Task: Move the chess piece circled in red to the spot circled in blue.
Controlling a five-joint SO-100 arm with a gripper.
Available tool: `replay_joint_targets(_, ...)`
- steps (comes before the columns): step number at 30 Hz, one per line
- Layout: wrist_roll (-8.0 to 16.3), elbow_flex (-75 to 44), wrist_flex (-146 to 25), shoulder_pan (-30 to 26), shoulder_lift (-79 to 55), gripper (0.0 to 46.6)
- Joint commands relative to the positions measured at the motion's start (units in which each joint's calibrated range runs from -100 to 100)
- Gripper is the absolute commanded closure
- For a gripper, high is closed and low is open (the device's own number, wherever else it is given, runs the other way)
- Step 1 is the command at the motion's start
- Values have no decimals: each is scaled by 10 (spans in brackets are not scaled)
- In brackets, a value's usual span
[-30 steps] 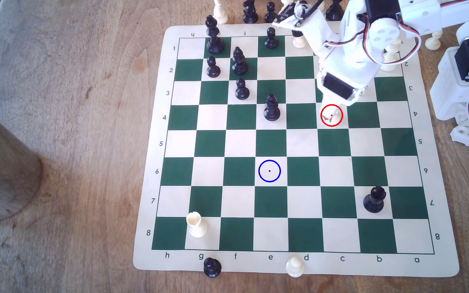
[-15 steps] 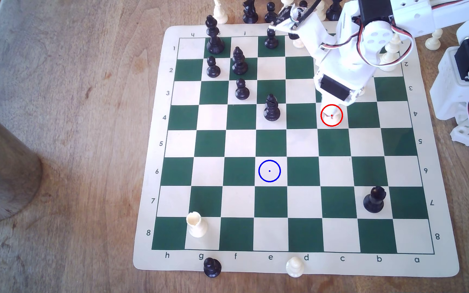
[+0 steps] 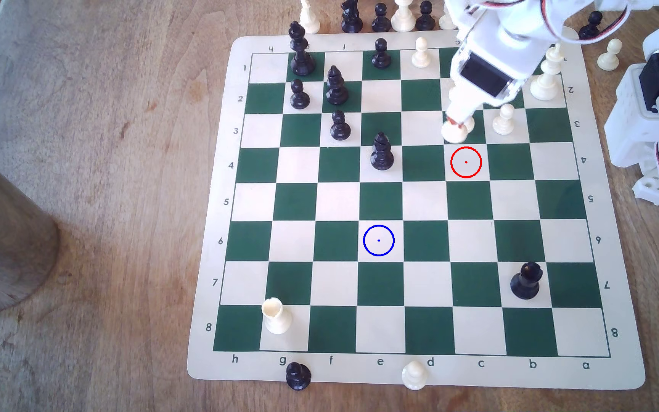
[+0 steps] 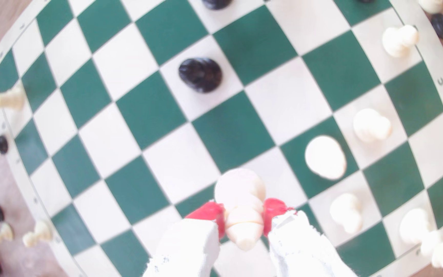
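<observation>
The gripper (image 3: pixel 458 121) has risen and pulled back toward the far side since half a second ago, taking the bishop (image 3: pixel 454 132) with it. The red ring (image 3: pixel 465 162), which then sat over the piece, now marks a bare cream square. The bishop hangs just beyond that ring, over the boundary of ranks 3 and 4 in the exterior view.

In the wrist view the two white fingers, tipped with red pads (image 4: pixel 216 215), are closed tight on the bishop's (image 4: pixel 241 207) upper body. Its pointed top pokes out between them, and its round base faces the board (image 4: pixel 148 111).

The bishop is smooth, glossy cream plastic with ringed collars. The spot (image 3: pixel 378 240), a cream square with a thin blue ring and dot, lies well apart, nearer and toward the exterior view's left. The board is a flat, flexible mat of green and cream squares on a grained wooden table (image 3: pixel 102 158). A cream pawn (image 3: pixel 504 119) stands just right of the gripper in the exterior view.
</observation>
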State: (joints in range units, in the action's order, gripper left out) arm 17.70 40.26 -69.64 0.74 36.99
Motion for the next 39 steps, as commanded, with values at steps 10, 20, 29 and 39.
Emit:
replay_joint_targets(10, 8, -249, 18, -91, -144, 465)
replay_joint_targets(20, 7, -357, 32, -131, -295, 465)
replay_joint_targets(29, 5, -402, 37, -145, -395, 465)
replay_joint_targets(39, 8, -421, 42, -153, -442, 465)
